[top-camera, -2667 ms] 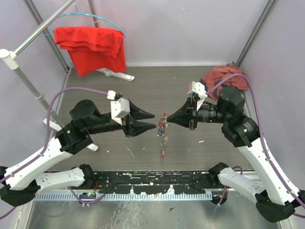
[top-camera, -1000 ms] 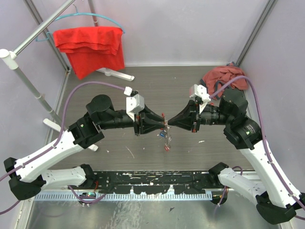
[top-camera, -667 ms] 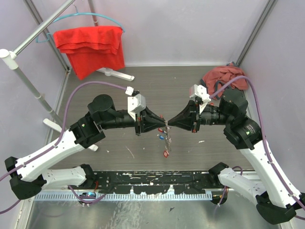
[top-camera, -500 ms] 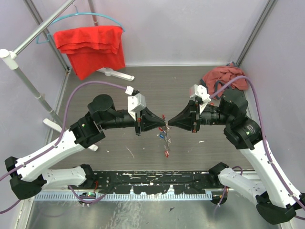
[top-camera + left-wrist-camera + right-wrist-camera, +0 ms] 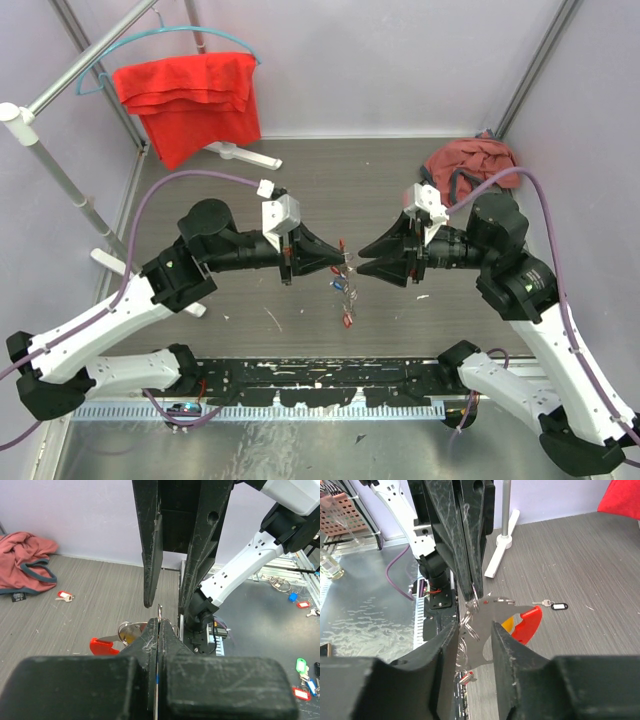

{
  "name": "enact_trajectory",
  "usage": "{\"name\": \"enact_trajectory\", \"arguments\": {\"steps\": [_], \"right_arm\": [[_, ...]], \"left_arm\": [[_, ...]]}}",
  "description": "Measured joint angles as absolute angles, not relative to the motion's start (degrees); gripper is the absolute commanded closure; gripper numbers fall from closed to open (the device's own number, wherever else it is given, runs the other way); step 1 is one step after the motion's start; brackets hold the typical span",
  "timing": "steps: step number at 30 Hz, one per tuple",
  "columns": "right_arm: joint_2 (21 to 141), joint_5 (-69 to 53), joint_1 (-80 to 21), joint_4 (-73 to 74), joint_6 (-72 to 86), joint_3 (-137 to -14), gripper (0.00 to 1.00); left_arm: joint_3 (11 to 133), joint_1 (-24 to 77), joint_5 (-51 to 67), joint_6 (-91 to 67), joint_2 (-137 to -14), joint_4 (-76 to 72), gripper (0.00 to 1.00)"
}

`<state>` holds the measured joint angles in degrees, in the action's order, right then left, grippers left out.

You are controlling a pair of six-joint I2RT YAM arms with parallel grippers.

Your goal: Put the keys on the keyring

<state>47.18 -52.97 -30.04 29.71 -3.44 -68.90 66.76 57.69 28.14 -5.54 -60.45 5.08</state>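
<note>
**Premises:** a robotics laboratory test cell.

**Evidence:**
- 2 white-and-black arms, the left arm [image 5: 110,320] and the right arm [image 5: 560,330], are bolted to a black mounting plate [image 5: 330,375] at the near edge of the table [image 5: 330,180]. A slotted aluminium rail [image 5: 300,410] runs in front of it.
- Purple cable [image 5: 180,180] runs exposed along each arm.
- Plain pale wall panels [image 5: 400,60], set in metal frame posts [image 5: 535,70], enclose the table on 3 sides.
- Furnishings are props only: a red cloth [image 5: 190,100] on a teal hanger [image 5: 200,32] at the far left corner, and a pink cloth [image 5: 470,160] at the far right corner.
- A shiny metal bench [image 5: 365,620] carrying a clear bottle [image 5: 330,562] adjoins the cell.
</note>
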Motion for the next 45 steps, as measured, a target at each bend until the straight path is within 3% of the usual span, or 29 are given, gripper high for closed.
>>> {"name": "enact_trajectory", "arguments": {"steps": [4, 13, 21, 29, 45], "right_arm": [[46.2, -53.0, -30.0, 31.6, -4.5, -68.9, 0.48], [46.5, -56.4, -30.0, 33.1, -6.0, -68.9, 0.47], [48.4, -59.7, -30.0, 32.9, -5.9, -69.2, 0.5], [49.6, -62.0, -30.0, 31.2, -5.3, -69.2, 0.6], [50.6, -64.5, -30.3, 28.4, -3.8, -68.7, 0.65]], "left_arm": [[66.8, 57.7, 28.4, -6.2, -59.2, 5.1, 1.0], [66.8, 57.7, 30.9, -7.5, -57.9, 5.0, 1.0], [66.8, 57.7, 31.8, -8.2, -57.9, 4.9, 1.0], [66.8, 57.7, 32.3, -8.3, -58.1, 4.1, 1.0], [66.8, 57.7, 32.3, -8.7, -58.8, 3.7, 1.0]]}}
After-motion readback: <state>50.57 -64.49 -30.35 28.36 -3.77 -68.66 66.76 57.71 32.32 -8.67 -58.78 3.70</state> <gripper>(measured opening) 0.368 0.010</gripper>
